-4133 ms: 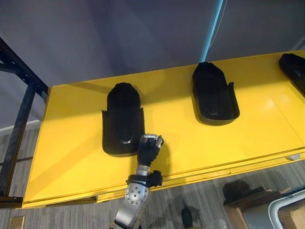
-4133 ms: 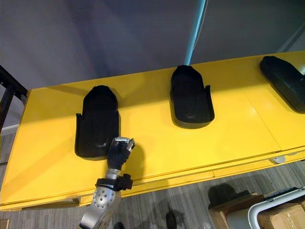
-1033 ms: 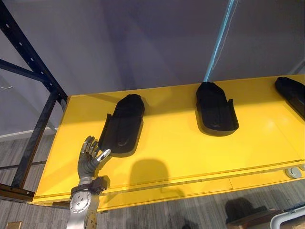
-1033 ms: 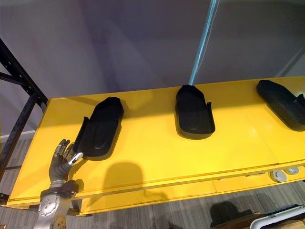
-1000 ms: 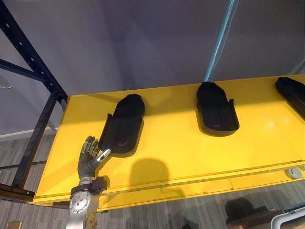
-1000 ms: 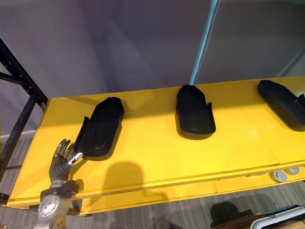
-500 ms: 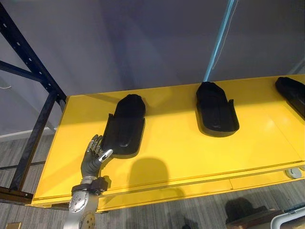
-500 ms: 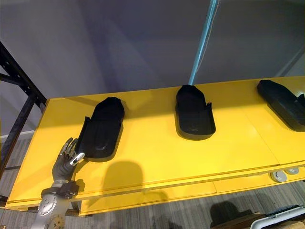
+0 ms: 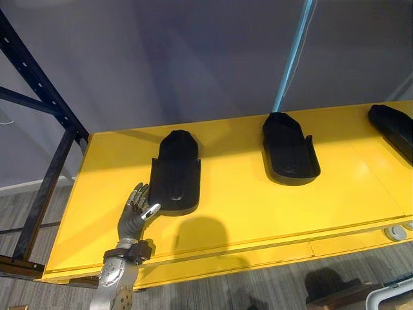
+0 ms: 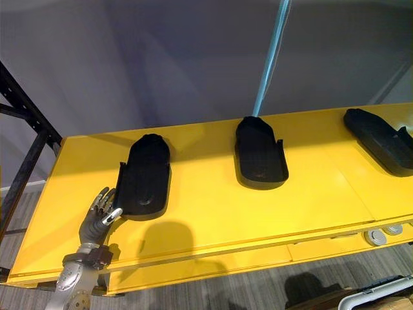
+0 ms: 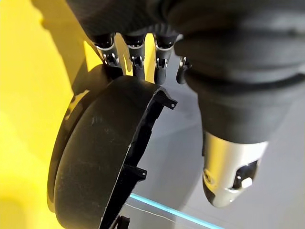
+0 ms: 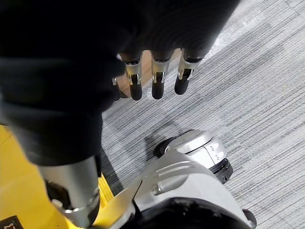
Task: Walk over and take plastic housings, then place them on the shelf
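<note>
Bare yellow shelf (image 9: 232, 200) between left housing (image 9: 175, 171) and middle housing (image 9: 289, 155) — black rack post (image 9: 39, 84) at far left

From my console, the long yellow shelf (image 9: 245, 194) reads as smooth painted sheet metal with a soft sheen. The left black plastic housing (image 9: 174, 171) looks matt, and in the left wrist view its shell is finely grainy with a thin moulded edge. The middle housing (image 9: 289, 152) and right housing (image 9: 393, 126) show the same dull black finish. The left hand (image 9: 132, 213) and right hand (image 12: 157, 81) have satiny silver metal fingers, dark tips and a matt ribbed cover. The black metal rack post (image 9: 40, 200) is matt. The grey carpet floor (image 12: 248, 95) has a fine ribbed weave.
</note>
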Tool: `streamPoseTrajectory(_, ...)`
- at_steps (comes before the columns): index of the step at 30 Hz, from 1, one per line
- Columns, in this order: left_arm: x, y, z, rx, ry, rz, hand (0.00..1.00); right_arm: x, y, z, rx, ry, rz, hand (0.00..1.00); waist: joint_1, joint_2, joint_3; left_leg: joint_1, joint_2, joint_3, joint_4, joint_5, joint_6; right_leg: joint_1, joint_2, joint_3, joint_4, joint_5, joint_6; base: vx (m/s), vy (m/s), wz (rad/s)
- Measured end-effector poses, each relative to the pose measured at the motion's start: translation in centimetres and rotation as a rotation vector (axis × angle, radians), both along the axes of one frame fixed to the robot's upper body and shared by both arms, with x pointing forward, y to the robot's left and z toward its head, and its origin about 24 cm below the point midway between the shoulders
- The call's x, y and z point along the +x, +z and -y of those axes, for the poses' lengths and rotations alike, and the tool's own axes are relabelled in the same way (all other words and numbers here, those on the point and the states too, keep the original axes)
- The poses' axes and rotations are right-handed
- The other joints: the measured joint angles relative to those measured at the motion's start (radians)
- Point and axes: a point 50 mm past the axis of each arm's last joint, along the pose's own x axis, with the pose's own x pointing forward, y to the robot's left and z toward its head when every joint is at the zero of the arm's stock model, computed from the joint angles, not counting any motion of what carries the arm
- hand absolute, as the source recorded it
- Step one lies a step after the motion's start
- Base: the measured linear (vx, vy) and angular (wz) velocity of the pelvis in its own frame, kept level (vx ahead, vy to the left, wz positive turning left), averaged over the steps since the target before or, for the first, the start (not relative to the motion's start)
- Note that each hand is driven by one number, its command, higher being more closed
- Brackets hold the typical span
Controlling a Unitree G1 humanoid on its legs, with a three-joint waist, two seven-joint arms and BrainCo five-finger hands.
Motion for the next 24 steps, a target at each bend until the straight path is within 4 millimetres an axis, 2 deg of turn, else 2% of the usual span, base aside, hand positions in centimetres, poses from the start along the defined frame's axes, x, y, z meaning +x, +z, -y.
streamPoseTrajectory(6, 0.2, 0.1, 0.5, 0.054, 0.092, -0.003, 0.0, 0.0, 0.0, 0.0, -0.004, -0.003, -0.001, 0.0, -0.002, 0.003, 0.001, 0.005, 0.0, -0.003, 0.0, 0.0, 0.0, 0.007, 0.0, -0.002, -0.001, 0.0, 0.0, 0.0, 0.0, 0.0)
streamPoseTrajectory(12, -0.5, 0.1, 0.8, 0.181, 0.22, -0.022, 0.0, 0.2, 0.1, 0.1, -0.009, -0.006, 0.005, 0.0, -0.004, 0.004, 0.001, 0.035, 0.0, -0.007, 0.0, 0.0, 0.0, 0.041, 0.0, -0.009, -0.001, 0.0, 0.0, 0.0, -0.001, 0.02)
streamPoseTrajectory(14, -1.1, 0.7, 0.7, 0.193, 0.271, 0.001, 0.0, 0.2, 0.0, 0.1, -0.009, -0.008, 0.003, 0.0, -0.002, 0.004, 0.0, 0.038, 0.001, -0.009, 0.0, 0.001, 0.0, 0.046, 0.0, -0.007, 0.001, -0.001, 0.0, -0.02, 0.002, 0.02)
streamPoseTrajectory(18, -2.2, 3.2, 1.6, 0.16, 0.348, 0.125, 0.0, 0.2, 0.0, 0.1, -0.014, -0.012, 0.002, 0.0, 0.008, 0.003, -0.007, 0.038, 0.001, -0.027, 0.0, 0.004, 0.001, 0.052, 0.0, -0.015, 0.014, -0.005, 0.005, -0.02, 0.001, 0.12)
streamPoseTrajectory(24, -3.3, 6.5, 4.7, 0.085, 0.286, 0.319, 0.0, 0.2, 0.0, 0.1, -0.018, -0.019, 0.002, 0.0, 0.03, 0.001, -0.064, 0.046, 0.003, -0.043, 0.0, 0.005, 0.0, 0.064, 0.0, -0.032, 0.04, -0.03, 0.006, 0.01, -0.005, 0.09)
